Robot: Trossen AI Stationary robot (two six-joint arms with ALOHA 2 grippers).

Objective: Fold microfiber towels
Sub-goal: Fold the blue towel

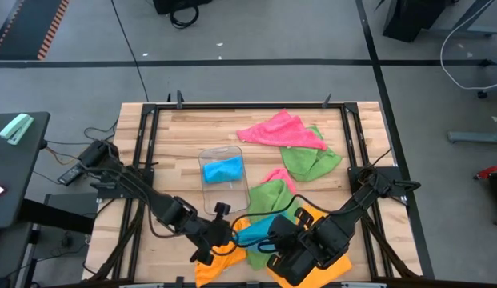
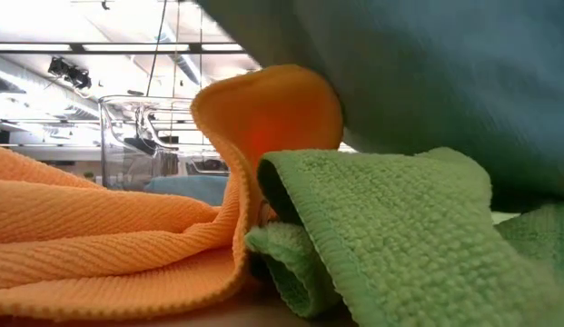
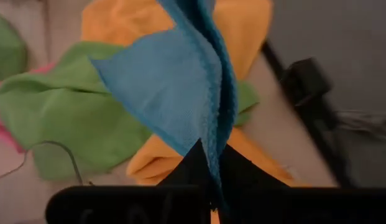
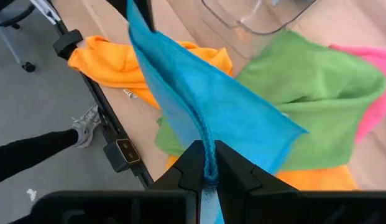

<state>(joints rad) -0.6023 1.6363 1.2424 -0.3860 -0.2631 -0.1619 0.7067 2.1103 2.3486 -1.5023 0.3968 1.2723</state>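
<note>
You're holding a light, limp blue towel (image 4: 211, 106) that will sag and drape, so keep to its hemmed edges. It hangs stretched between both grippers above the orange towel (image 1: 224, 262) at the table's (image 1: 184, 132) near edge: the left gripper (image 3: 208, 180) and right gripper (image 4: 208, 168) each have their jaws pinched shut on an edge.

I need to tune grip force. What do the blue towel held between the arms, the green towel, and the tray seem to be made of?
Blue towel: soft matte cloth with a fine woven grain and stitched hem, draping from both pincers. Green towel: plush, looped pile, probably microfiber. Tray: clear and glossy, likely rigid plastic, with a blue cloth visible through it.
</note>
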